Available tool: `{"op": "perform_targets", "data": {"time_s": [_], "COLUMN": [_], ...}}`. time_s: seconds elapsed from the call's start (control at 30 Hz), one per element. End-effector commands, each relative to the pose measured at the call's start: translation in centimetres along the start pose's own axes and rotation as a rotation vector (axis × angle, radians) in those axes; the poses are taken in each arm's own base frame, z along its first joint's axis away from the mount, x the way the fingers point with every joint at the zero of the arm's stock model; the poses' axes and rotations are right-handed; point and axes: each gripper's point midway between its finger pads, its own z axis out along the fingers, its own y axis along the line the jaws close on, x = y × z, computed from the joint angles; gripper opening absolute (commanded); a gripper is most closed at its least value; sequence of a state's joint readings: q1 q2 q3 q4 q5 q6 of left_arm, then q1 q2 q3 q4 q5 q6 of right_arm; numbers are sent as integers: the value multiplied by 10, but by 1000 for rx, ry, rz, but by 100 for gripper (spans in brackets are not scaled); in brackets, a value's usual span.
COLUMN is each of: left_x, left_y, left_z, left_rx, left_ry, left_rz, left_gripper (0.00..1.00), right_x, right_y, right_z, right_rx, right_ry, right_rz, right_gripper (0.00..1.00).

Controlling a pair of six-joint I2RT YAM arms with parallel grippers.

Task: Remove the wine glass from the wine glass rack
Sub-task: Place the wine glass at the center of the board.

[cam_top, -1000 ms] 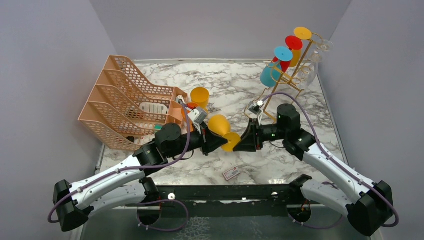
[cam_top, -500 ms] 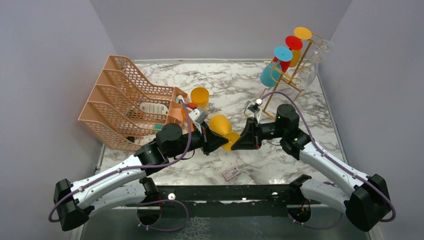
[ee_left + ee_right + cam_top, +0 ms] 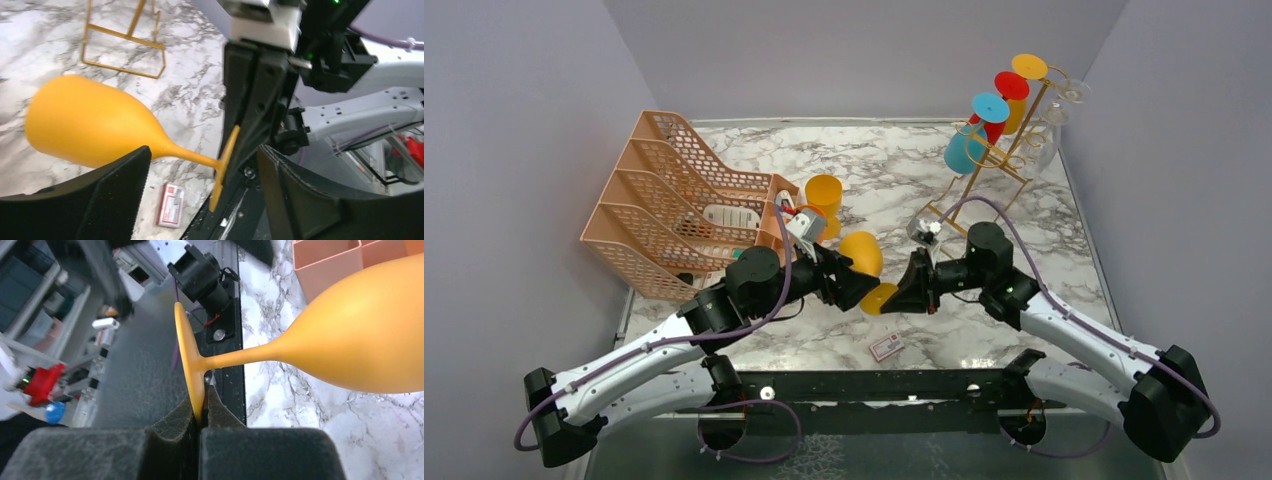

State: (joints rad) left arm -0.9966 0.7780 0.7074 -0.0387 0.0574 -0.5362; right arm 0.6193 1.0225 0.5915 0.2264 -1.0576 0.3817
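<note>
An orange wine glass (image 3: 861,250) lies on its side in the air between my two grippers, well away from the gold wire wine glass rack (image 3: 989,165) at the back right. My right gripper (image 3: 904,288) is shut on the rim of the glass's round foot (image 3: 187,355); the pads (image 3: 212,412) pinch its edge. My left gripper (image 3: 202,156) is open. Its fingers (image 3: 125,185) stand on either side of the foot without touching it. The bowl (image 3: 90,125) points toward the back of the table.
Blue (image 3: 965,150), red (image 3: 1009,90) and yellow (image 3: 1029,67) glasses hang on the rack. Another orange glass (image 3: 823,195) stands beside the peach mesh organizer (image 3: 674,215) on the left. A small red-and-white box (image 3: 886,347) lies near the table's front edge.
My left gripper has opened and let go of the glass's foot. My right gripper has shut on the foot. Both arms and the glass have shifted slightly left.
</note>
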Motion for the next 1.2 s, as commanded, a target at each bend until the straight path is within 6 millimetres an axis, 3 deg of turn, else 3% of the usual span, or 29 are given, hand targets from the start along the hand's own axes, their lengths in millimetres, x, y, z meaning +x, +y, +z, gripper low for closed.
{"op": "perform_targets", "data": {"time_s": [0.0,0.1,0.27,0.37,0.57,0.63,0.77,0.87,1.07,1.17], "left_x": [-24,-33,-42,-64,-107,-108,-101,-88,-70,-61], "left_y": [14,19,46,45,76,66,21,-9,-6,-11], "left_z": [-9,-11,-8,-7,-18,-13,-4,-9,-9,-11], "left_rx": [-128,-185,-355,-295,-333,-236,103,337,356,407], "left_ry": [-45,-38,-43,-60,-87,-39,24,96,186,235], "left_rz": [38,55,3,-24,-90,-93,-69,-91,-126,-158], "left_gripper": [90,98,99,99,99,99,99,99,98,92], "right_x": [18,33,44,46,65,68,67,66,67,67], "right_y": [-4,-1,-2,-4,14,17,20,22,26,26], "right_z": [6,7,3,-1,1,1,0,-1,-1,-1], "right_rx": [26,4,12,32,-120,-136,-140,-144,-166,-168], "right_ry": [-25,-25,-40,-55,-38,-40,-51,-56,-61,-58], "right_rz": [-265,-396,-709,-827,-958,-971,-989,-995,-1000,-997], "right_gripper": [1,1,1,1,1,1,1,1,1,1]}}
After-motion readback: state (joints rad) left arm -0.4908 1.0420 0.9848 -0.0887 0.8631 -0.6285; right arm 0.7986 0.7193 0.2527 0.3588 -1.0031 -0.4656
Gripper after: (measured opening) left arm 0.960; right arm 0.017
